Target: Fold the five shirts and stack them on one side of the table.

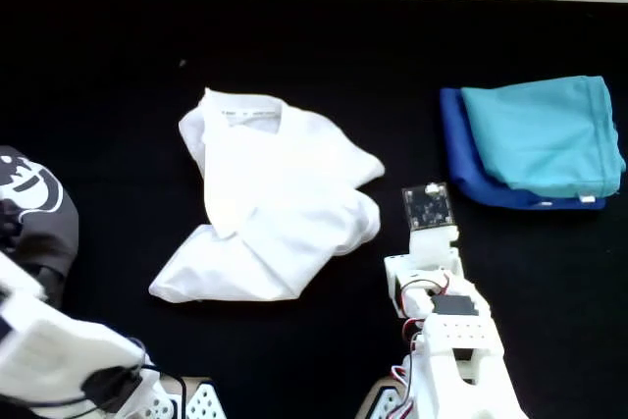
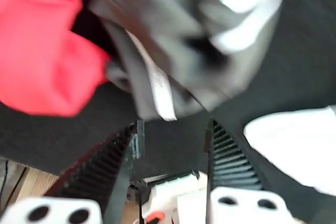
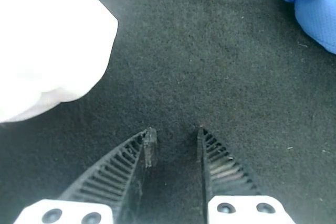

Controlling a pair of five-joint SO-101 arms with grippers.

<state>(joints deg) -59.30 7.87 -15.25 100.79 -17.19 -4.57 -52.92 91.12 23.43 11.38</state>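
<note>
A crumpled white shirt (image 1: 270, 198) lies in the middle of the black table. At the right, a folded teal shirt (image 1: 545, 134) rests on a folded blue shirt (image 1: 466, 159). A dark grey shirt with a white print (image 1: 29, 208) lies at the left edge. My right gripper (image 3: 176, 137) rests part open on bare cloth, between the white shirt (image 3: 47, 45) and the blue shirt (image 3: 312, 3), holding nothing. My left gripper (image 2: 173, 132) is open just short of the grey shirt (image 2: 199, 40). A red shirt (image 2: 42, 51) lies beside the grey one, and the white shirt (image 2: 294, 145) is off to the other side.
The right arm (image 1: 446, 326) rises from the near edge, right of centre, and the left arm (image 1: 59, 360) from the near left corner. The black table covering (image 1: 324, 56) runs to a pale wall at the back. A wooden edge (image 2: 16, 190) shows below the left gripper.
</note>
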